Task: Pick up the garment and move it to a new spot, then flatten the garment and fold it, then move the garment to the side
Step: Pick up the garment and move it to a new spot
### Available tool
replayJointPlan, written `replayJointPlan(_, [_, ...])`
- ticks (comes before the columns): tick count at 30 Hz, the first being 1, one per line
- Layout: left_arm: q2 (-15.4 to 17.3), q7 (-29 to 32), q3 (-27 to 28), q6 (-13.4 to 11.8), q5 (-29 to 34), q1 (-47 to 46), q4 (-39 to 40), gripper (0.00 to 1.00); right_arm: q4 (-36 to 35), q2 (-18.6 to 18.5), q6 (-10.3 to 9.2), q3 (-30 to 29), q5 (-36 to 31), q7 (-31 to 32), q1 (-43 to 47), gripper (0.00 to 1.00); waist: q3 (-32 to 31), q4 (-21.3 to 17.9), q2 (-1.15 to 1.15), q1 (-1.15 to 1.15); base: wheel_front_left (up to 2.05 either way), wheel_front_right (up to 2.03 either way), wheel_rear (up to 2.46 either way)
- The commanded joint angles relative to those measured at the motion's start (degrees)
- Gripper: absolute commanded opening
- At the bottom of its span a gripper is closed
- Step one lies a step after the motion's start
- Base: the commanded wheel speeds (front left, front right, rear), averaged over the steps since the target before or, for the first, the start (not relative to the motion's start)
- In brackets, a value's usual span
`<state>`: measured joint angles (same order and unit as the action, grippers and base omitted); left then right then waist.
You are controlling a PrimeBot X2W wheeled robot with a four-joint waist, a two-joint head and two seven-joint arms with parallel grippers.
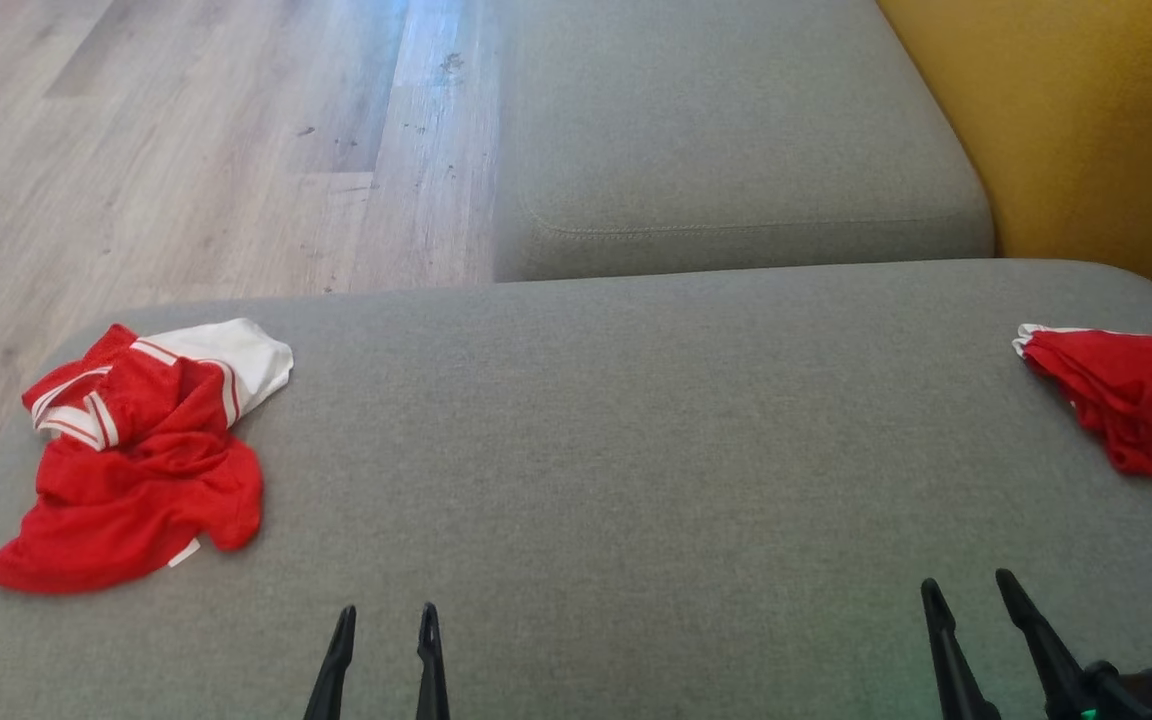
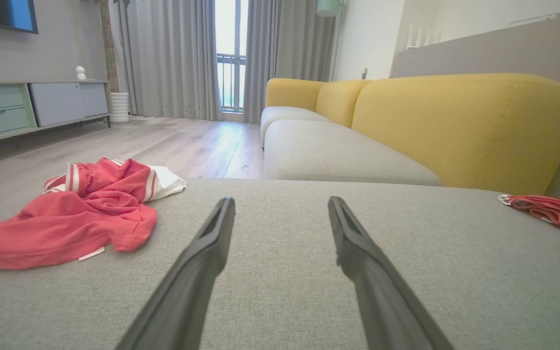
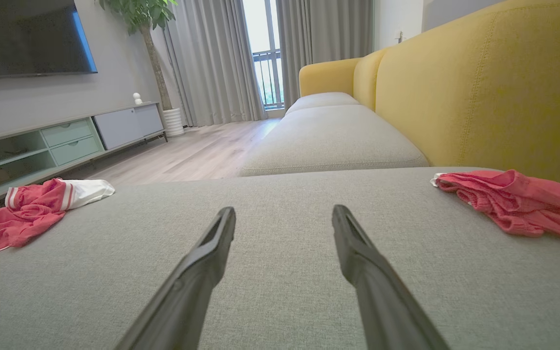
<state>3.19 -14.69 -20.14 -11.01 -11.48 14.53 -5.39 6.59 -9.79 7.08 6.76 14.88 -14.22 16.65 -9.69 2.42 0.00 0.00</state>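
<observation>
Red-and-white garment (image 1: 131, 470) crumpled at left of grey cushion (image 1: 636, 450), folds hiding its shape. Second red cloth (image 1: 1131, 400) at right, cut off by frame edge. Near, left gripper (image 1: 387, 607) and right gripper (image 1: 965, 577), fingers spread, empty.

Readable text, brands, numbers, signs: none.
Item 1: small white tag (image 2: 91, 253) at the hem of the crumpled red-and-white garment (image 1: 136, 490), lying on the grey sofa seat (image 1: 596, 440); too small to tell whether it carries print.
Item 2: wall television (image 3: 22, 39), screen dark; any maker's mark is too small to read.
</observation>
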Motion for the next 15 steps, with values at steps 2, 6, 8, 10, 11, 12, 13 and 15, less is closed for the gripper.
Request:
replayJointPlan(2, [-0.3, -0.3, 2.3, 0.3, 0.4, -2.0, 1.6, 1.0, -1.5, -1.2, 0.41, 1.0, -0.1, -0.8, -1.5, 1.0, 0.1, 0.4, 0.0, 0.0, 0.0, 0.0, 0.0])
replayJointPlan(6, [-0.3, -0.3, 2.2, 0.2, 0.4, -2.3, 1.6, 1.0, -1.5, -1.3, 0.41, 0.9, -0.1, -0.8, -1.1, 1.0, 0.5, 2.0, 0.0, 0.0, 0.0, 0.0, 0.0])
replayJointPlan(8, [-0.3, -0.3, 2.3, 0.1, 0.5, -2.5, 1.7, 1.0, -1.6, -1.2, 0.41, 0.9, -0.1, -0.8, -1.1, 1.0, 0.9, 3.4, 0.0, 0.0, 0.0, 0.0, 0.0])
replayJointPlan(10, [-0.3, -0.3, 2.3, 0.1, 0.7, -2.7, 1.8, 1.0, -1.7, -1.0, 0.41, 0.8, 0.0, -0.8, -1.1, 1.0, 1.3, 5.1, 0.0, 0.0, 0.0, 0.0, 0.0])
replayJointPlan(11, [-0.3, -0.3, 2.3, 0.1, 0.8, -2.8, 1.9, 1.0, -1.8, -0.9, 0.41, 0.8, 0.0, -0.8, -1.1, 1.0, 1.6, 6.1, 0.0, 0.0, 0.0, 0.0, 0.0])
replayJointPlan(12, [-0.3, -0.3, 2.4, 0.1, 0.9, -2.9, 1.9, 1.0, -1.7, -0.9, 0.41, 0.8, 0.0, -0.8, -1.2, 1.0, 1.8, 7.2, 0.0, 0.0, 0.0, 0.0, 0.0])
replayJointPlan(13, [-0.3, -0.3, 2.6, 0.1, 1.0, -3.0, 1.9, 1.0, -1.7, -0.8, 0.41, 0.8, 0.1, -0.8, -1.3, 1.0, 2.1, 8.3, 0.0, 0.0, 0.0, 0.0, 0.0])
replayJointPlan(15, [-0.3, -0.3, 3.0, 0.1, 1.3, -3.0, 2.0, 1.0, -1.7, -0.5, 0.41, 0.9, 0.2, -0.8, -1.4, 1.0, 2.6, 10.6, 0.0, 0.0, 0.0, 0.0, 0.0])
